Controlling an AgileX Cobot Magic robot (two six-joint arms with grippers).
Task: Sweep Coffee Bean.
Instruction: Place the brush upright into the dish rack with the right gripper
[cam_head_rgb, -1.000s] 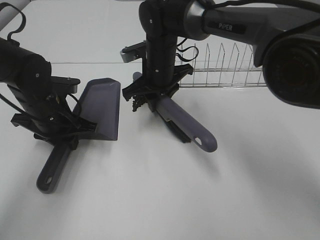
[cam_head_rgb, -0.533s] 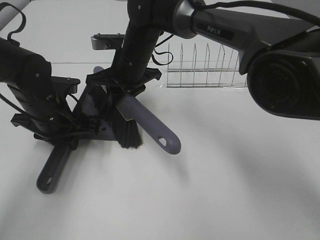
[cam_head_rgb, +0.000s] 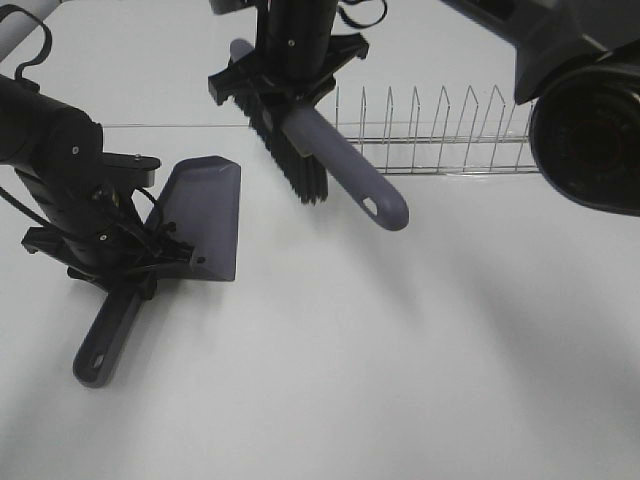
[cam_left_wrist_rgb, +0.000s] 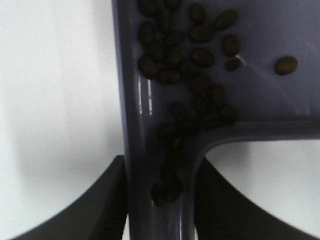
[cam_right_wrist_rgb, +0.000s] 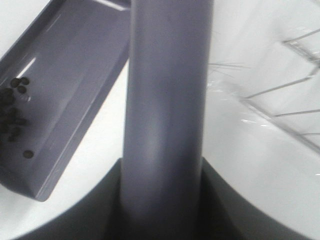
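The grey dustpan (cam_head_rgb: 205, 215) rests on the white table, and my left gripper (cam_head_rgb: 110, 255) is shut on its handle (cam_head_rgb: 105, 345). In the left wrist view, many coffee beans (cam_left_wrist_rgb: 190, 60) lie inside the dustpan (cam_left_wrist_rgb: 270, 95) near the handle, which sits between my left gripper's (cam_left_wrist_rgb: 161, 167) jaws. My right gripper (cam_head_rgb: 285, 75) is shut on the grey brush (cam_head_rgb: 350, 170) and holds it in the air behind the pan, with the black bristles (cam_head_rgb: 295, 165) off the table. The right wrist view shows the brush handle (cam_right_wrist_rgb: 167, 100), the dustpan (cam_right_wrist_rgb: 65, 80) and the beans (cam_right_wrist_rgb: 12, 105) in it.
A wire dish rack (cam_head_rgb: 440, 130) stands at the back right, just behind the brush; it also shows in the right wrist view (cam_right_wrist_rgb: 290, 100). The white table (cam_head_rgb: 400, 380) stretches out in front.
The brush swept left against the dustpan's mouth, then rose and moved back toward the rack. The beans that lay by the bristles are now in the pan. The left arm stayed still.
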